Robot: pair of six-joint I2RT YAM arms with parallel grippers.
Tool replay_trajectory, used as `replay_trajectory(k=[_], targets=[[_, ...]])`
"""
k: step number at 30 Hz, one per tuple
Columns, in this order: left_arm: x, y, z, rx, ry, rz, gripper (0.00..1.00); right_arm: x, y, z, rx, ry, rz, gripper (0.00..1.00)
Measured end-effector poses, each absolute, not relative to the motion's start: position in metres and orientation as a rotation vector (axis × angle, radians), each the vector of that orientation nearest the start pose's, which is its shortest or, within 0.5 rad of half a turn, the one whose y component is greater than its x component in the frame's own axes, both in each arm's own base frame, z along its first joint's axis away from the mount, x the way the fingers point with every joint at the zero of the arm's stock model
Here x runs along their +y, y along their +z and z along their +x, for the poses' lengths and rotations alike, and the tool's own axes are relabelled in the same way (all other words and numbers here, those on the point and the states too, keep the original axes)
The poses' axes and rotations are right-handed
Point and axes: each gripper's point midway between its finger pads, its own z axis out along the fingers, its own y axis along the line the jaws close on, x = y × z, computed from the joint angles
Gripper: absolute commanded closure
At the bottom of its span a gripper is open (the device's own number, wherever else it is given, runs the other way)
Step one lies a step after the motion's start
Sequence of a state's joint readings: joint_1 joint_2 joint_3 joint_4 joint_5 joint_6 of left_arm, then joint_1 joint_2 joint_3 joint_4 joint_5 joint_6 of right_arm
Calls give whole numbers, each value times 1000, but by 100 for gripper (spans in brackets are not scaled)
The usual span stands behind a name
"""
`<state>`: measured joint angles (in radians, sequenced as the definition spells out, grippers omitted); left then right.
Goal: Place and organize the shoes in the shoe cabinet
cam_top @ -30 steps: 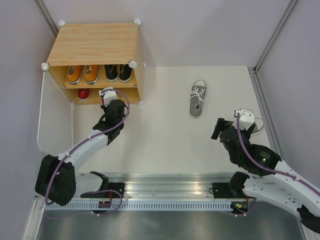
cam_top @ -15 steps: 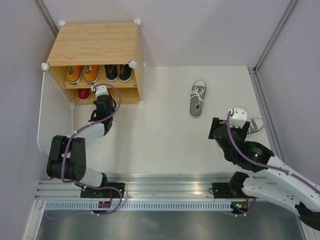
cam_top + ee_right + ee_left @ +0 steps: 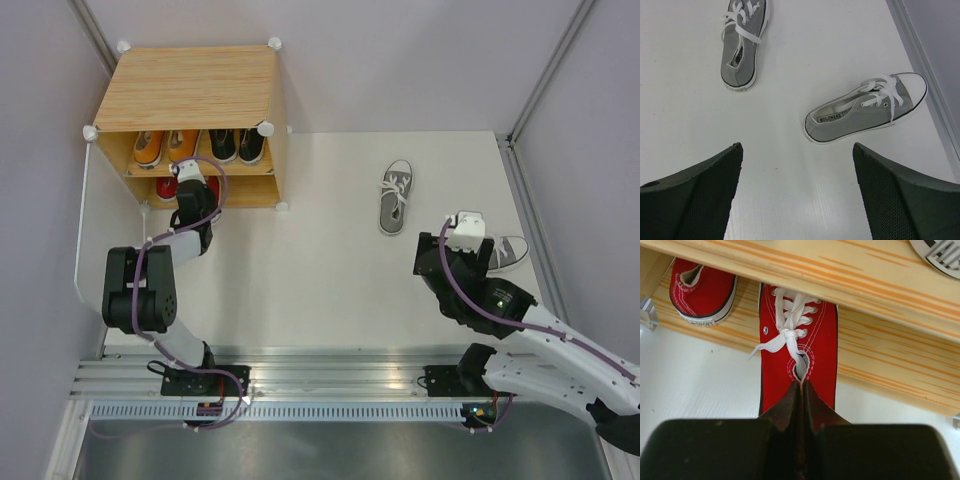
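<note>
Wood-grain shoe cabinet (image 3: 190, 85) stands open-fronted at the table's far left. On its upper shelf, an orange pair (image 3: 165, 148) sits beside a black pair (image 3: 237, 145). Below, one red sneaker (image 3: 702, 290) is inside at left; a second red sneaker (image 3: 797, 360) enters toe-first, heel jutting out. One grey sneaker (image 3: 396, 197) lies mid-table, the other grey sneaker (image 3: 865, 107) near the right edge

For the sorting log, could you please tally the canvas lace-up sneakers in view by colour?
Orange canvas lace-up sneakers: 2
Black canvas lace-up sneakers: 2
Red canvas lace-up sneakers: 2
Grey canvas lace-up sneakers: 2
Total: 8
</note>
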<state>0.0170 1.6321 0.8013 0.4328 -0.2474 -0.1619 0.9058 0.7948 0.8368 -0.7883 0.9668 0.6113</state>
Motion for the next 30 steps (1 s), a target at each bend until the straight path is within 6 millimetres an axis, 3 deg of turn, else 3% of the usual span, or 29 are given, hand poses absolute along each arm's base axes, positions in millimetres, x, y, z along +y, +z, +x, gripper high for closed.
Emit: replay_trajectory(k=[9, 11, 14, 15, 23, 30], targets=[[59, 98, 491, 1924, 111, -329, 96, 84, 211, 231, 1986, -170, 129, 5], [62, 97, 498, 1921, 104, -330, 89, 88, 207, 233, 1999, -176, 117, 5], [63, 96, 503, 1923, 103, -329, 69, 94, 200, 236, 2022, -191, 95, 5], [64, 97, 503, 1920, 104, -331, 61, 97, 198, 237, 2028, -194, 90, 5], [68, 95, 499, 1929, 116, -370, 43, 109, 202, 242, 2016, -118, 105, 5], [67, 105, 478, 1942, 87, -477, 42, 112, 215, 243, 1975, -50, 133, 5]])
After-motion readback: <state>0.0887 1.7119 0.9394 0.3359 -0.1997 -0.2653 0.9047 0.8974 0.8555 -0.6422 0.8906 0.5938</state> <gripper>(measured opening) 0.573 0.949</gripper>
